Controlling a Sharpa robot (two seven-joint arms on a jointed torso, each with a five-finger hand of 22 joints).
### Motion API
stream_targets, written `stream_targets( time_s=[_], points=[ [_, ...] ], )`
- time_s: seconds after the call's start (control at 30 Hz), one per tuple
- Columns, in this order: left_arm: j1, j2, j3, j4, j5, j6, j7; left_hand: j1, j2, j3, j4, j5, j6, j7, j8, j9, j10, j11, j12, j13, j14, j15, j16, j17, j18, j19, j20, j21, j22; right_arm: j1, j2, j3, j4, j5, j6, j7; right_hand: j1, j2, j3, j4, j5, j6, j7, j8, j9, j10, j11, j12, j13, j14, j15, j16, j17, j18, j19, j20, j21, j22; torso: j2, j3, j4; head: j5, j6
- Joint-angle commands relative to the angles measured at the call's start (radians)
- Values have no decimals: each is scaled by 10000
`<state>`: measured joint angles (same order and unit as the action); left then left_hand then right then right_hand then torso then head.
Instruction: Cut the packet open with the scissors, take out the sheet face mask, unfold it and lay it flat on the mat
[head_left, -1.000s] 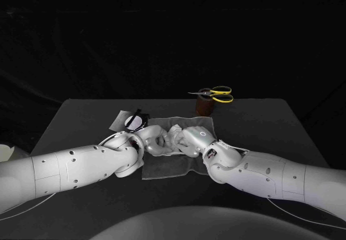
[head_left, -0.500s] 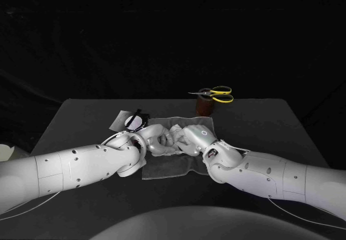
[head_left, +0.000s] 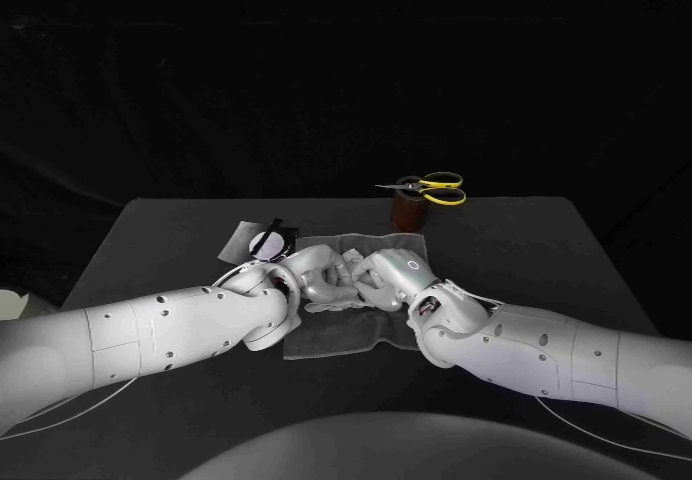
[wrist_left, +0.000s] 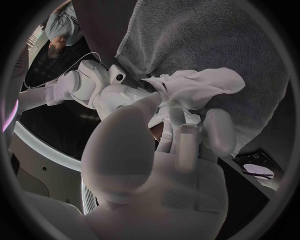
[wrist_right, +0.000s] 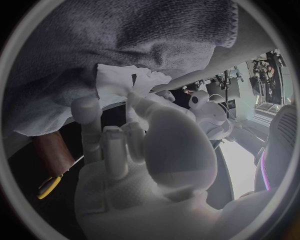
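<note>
Grey mat (head_left: 332, 340): crumpled mask (wrist_left: 206, 87) pinched between left hand (head_left: 307, 278), right hand (head_left: 387, 278)

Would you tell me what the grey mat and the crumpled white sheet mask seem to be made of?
The grey rectangular mat looks like towelling cloth, matte, with visible pile. The crumpled white sheet face mask is seemingly thin, limp fabric, folding softly.

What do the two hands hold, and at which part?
The left hand and right hand pinch the crumpled mask, one at each side.
</note>
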<state>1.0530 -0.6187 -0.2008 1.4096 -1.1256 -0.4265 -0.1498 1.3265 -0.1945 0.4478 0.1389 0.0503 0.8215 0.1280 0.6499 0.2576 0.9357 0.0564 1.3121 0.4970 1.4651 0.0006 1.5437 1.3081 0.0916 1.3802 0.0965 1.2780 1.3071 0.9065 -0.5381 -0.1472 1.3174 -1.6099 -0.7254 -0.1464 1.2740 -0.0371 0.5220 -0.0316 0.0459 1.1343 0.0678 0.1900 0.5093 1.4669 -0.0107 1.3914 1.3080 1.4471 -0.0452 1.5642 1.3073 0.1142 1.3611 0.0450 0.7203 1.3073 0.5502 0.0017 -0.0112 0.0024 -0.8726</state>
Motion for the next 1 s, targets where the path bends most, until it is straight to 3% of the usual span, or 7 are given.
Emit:
stream_targets(
  time_s=[0.03, 0.17, 0.6, 0.87, 1.0],
  points=[
    [-1, 63, 10, -6, 248, 47, -72, 250, 436, 389, -29, -14, 170, -71, 6, 3, 189, -75, 32, 236, 396, -103, 65, 1162, -93, 75, -73, 80, 219, 6, 2, 10, 27, 117, 21, 63, -93, 9, 67, 20, 23, 212, -125, 417, 393, 572, -76, -50, 1562, 1237, -255, 66, 2635, 149, 15, -29, -49, 918, -3, -1, 8, -21, 0],
    [-1, 80, 10, -30, 284, 140, -206, 620, 616, 1058, -220, -14, 312, -128, 13, 3, 313, -144, -55, 424, 447, -187, 70, 1254, -114, 126, -171, 151, 275, 9, -14, 10, 22, 125, 61, 48, -96, 10, 73, 21, 23, 206, -125, 424, 403, 567, -76, -69, 1551, 1237, -256, 66, 2635, 156, 3, -30, -93, 909, 1, -10, 15, -39, 0],
    [-1, 118, 11, -92, 211, 294, -425, 685, 453, 2242, -776, -14, 439, -66, 300, 208, 814, -125, -101, 1025, 611, -190, 106, 1589, -188, 307, -210, 430, 503, 12, -66, 10, 85, 139, 19, 65, -96, 5, 98, 13, 23, 187, -129, 451, 441, 566, -80, -70, 1553, 1237, -259, 66, 2635, 152, 5, -35, -71, 912, 7, -23, 28, -21, 0],
    [-6, 170, 10, -162, 128, 54, -361, 324, 57, 3578, -1411, -13, 821, -159, 382, 357, 1905, -223, 124, 2438, 957, -285, 229, 2379, -303, 606, -282, 906, 892, 12, -90, 13, 142, 151, 49, 81, -96, 5, 98, 13, 23, 187, -129, 451, 441, 566, -80, -70, 1553, 1237, -259, 66, 2635, 152, 5, -35, -71, 912, 6, -16, 12, 5, 0],
    [-8, 148, 10, -186, 186, -228, -241, -222, -157, 4625, -1787, 89, 1110, -276, 418, 609, 2612, -346, 335, 3457, 1057, -393, 271, 2627, -409, 870, -387, 1311, 1223, 13, -104, 14, 144, 164, 114, 86, -98, 0, 105, 11, 24, 182, -130, 462, 456, 564, -82, -80, 1548, 1237, -261, 66, 2635, 154, 0, -36, -86, 909, 3, -17, 15, -10, 0]
  ],
)
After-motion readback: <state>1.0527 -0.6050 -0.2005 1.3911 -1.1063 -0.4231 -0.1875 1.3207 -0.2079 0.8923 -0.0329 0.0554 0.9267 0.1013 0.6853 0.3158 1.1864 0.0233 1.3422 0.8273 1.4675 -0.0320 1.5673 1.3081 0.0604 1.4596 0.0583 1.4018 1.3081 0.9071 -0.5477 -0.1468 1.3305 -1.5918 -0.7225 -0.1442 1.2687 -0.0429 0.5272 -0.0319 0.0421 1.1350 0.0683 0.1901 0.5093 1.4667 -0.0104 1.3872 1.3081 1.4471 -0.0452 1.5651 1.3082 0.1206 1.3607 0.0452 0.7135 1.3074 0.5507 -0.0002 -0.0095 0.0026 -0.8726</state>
